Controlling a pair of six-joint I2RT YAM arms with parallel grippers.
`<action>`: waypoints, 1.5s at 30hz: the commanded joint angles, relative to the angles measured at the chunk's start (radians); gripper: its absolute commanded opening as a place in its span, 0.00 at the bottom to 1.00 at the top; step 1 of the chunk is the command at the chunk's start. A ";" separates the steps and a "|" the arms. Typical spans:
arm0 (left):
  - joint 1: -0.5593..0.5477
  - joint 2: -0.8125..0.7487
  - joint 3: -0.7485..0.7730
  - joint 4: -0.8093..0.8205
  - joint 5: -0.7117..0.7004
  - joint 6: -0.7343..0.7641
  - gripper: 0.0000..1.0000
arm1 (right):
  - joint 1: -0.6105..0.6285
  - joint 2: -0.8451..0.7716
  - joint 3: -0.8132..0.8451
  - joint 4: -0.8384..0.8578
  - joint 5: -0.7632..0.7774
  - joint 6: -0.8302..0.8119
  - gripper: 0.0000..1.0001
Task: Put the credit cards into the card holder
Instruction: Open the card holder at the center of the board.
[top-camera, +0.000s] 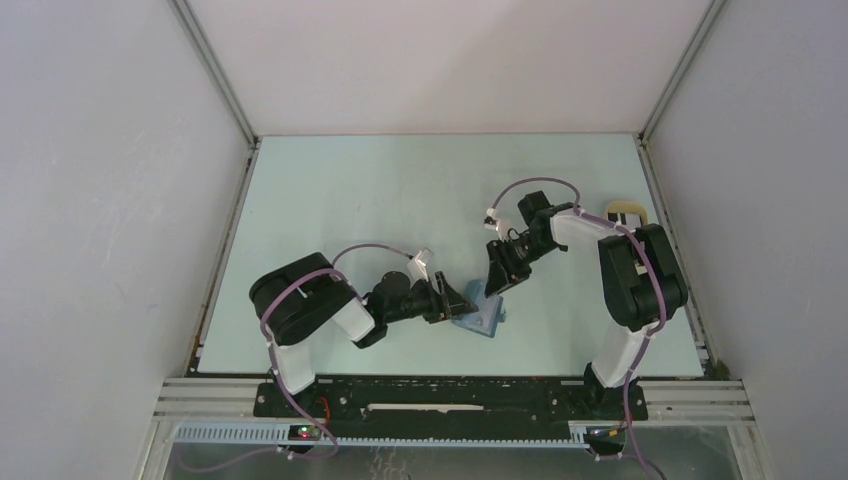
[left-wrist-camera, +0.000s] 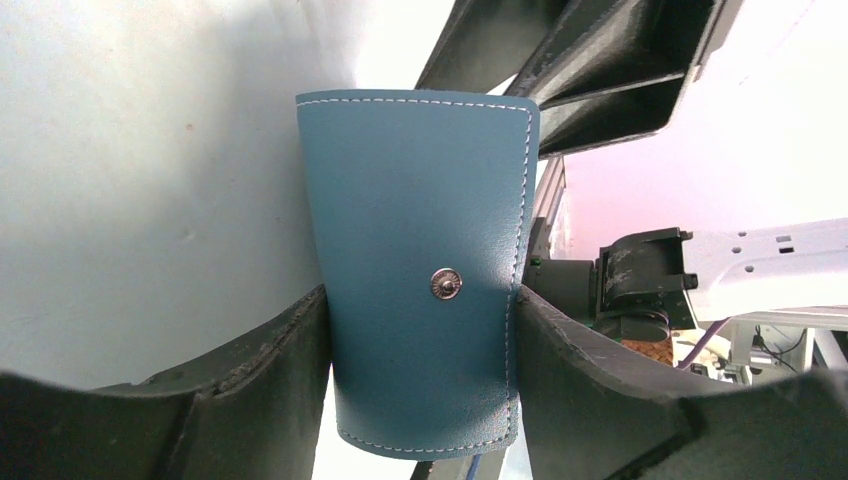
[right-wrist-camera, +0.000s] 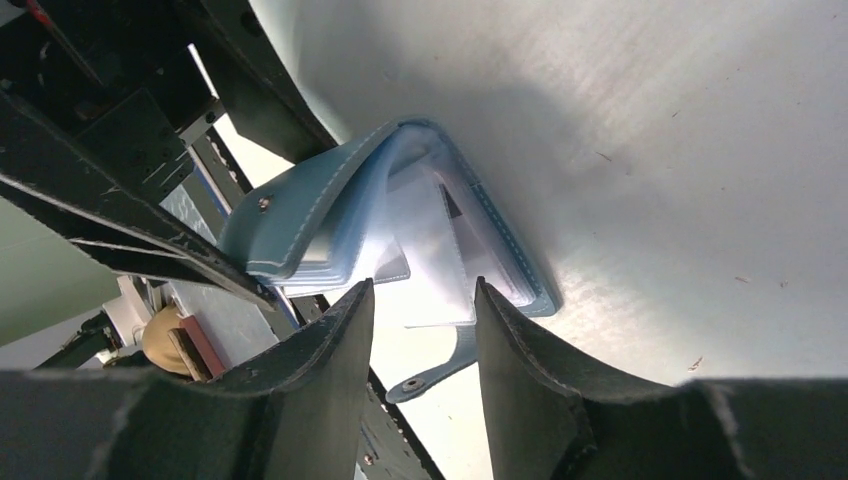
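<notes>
Teal card holder (left-wrist-camera: 410, 200), clamped by the left gripper (left-wrist-camera: 420, 297), gapes just ahead of the right gripper (right-wrist-camera: 420, 290), whose half-parted jaws straddle the holder's snap tab just below the clear pockets; grip unconfirmed.

The left gripper (left-wrist-camera: 420, 300) has the card holder (left-wrist-camera: 420, 200) between its two black fingers (left-wrist-camera: 270, 350), and each finger presses one side edge. The holder is teal-blue with white stitching along its border and a small metal snap button (left-wrist-camera: 446, 284). Behind it is the pale table (left-wrist-camera: 150, 200). Black parts of the other arm (left-wrist-camera: 590, 70) hang above its top edge.
</notes>
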 joint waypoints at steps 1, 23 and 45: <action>0.008 0.000 -0.012 0.103 0.034 -0.010 0.67 | 0.010 0.013 0.030 0.012 0.016 -0.019 0.51; 0.016 0.059 -0.026 0.189 0.041 -0.044 0.31 | -0.013 -0.036 0.042 -0.009 0.006 -0.053 0.59; 0.023 0.094 -0.040 0.248 0.036 -0.057 0.24 | -0.031 -0.033 0.052 -0.039 -0.063 -0.117 0.60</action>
